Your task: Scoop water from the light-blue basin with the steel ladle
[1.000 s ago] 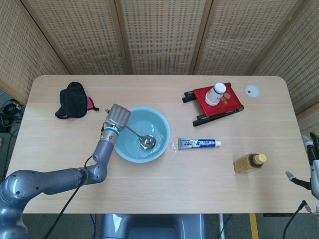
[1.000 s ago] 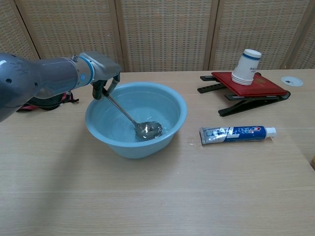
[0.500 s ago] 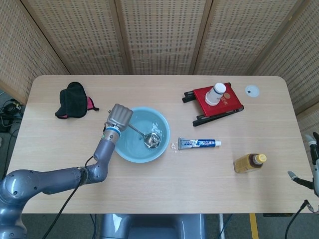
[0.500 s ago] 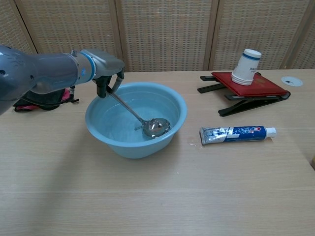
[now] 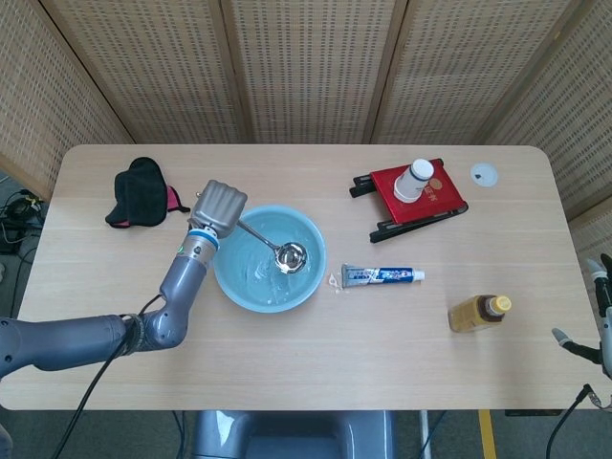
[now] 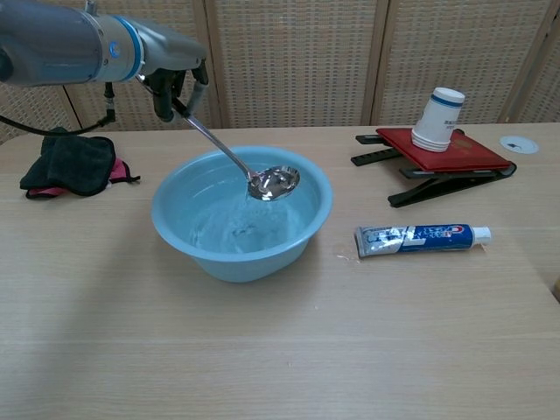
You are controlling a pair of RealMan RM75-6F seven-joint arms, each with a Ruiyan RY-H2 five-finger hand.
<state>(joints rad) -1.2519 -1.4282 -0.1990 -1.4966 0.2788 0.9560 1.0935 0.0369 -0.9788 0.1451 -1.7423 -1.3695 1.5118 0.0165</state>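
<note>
Steel ladle [image 6: 272, 183]: was held up over the light-blue basin [image 6: 306, 232], its bowl clear of the water at about rim height, its handle slanting up and left into the left hand.
Left hand [image 6: 174, 80]: fingers were clamped around the top of the ladle handle, above and behind the basin's left rim; in the head view the hand [image 5: 216, 208] sat at the basin's upper-left edge.
Light-blue basin: stood on the wooden table [image 5: 382, 354] left of centre, with water in the bottom showing ripples.
Right hand [image 5: 601, 316]: only a sliver showed at the right edge of the head view, low beside the table; its fingers were apart.
Toothpaste tube [image 6: 422, 236]: lay flat just right of the basin, cap pointing right.
Red stand [image 6: 437, 157]: sat at the back right on black legs, with a white paper cup [image 6: 439, 118] upside down on it.
Amber bottle [image 5: 479, 312]: stood upright near the front right, well apart from the basin.
Black cloth [image 5: 141, 192]: was bunched at the back left with a bit of pink showing, near the left hand but apart from it.
White disc [image 5: 484, 174]: lay flat at the far right corner of the table.
</note>
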